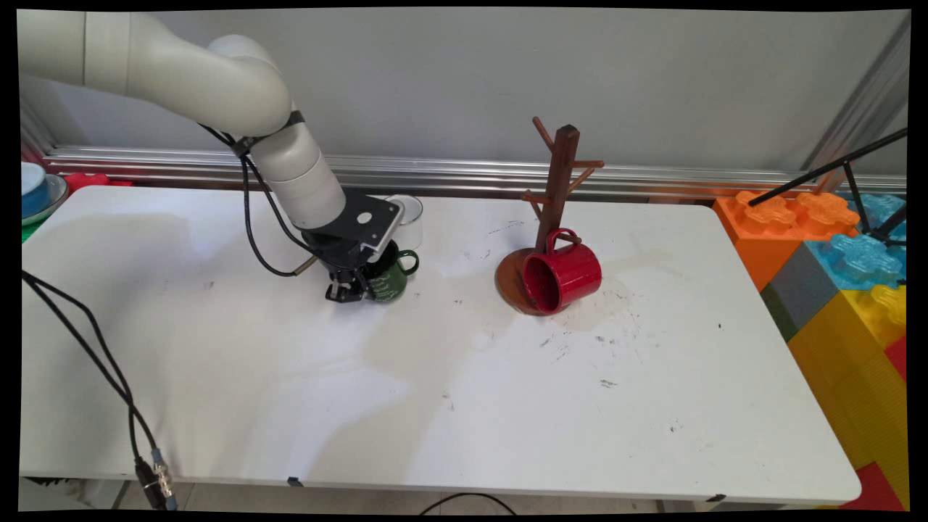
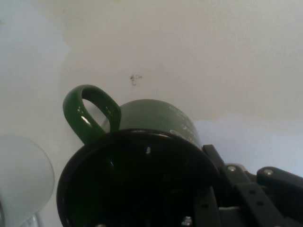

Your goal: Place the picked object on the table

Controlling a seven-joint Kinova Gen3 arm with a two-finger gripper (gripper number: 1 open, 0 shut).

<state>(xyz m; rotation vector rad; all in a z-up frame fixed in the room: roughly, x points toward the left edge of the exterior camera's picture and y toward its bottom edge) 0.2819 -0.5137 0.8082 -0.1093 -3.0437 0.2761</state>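
A white robot arm reaches down from the upper left of the frame to a white desk (image 1: 290, 406). Its black end effector (image 1: 348, 290) is set low, left of centre, right against a green mug (image 1: 391, 279). In the hand view, the green mug (image 2: 142, 161) fills the lower middle, with its dark opening facing the camera and its looped handle toward the upper left. One part of the linkage is seen inside the rim and the rest outside it at lower right, so the end effector appears closed on the mug's wall. A clear glass (image 1: 409, 217) stands just behind the mug, toward the wall.

Three drinking vessels are counted: one green mug, one red mug, one glass. The glossy red mug (image 1: 562, 275) hangs by its handle at centre right, opening toward the lower left, on a low peg of one brown wooden mug tree (image 1: 554, 188) with angled pegs. Big plastic building blocks (image 1: 834, 246) in orange, blue and yellow are stacked at the right edge.
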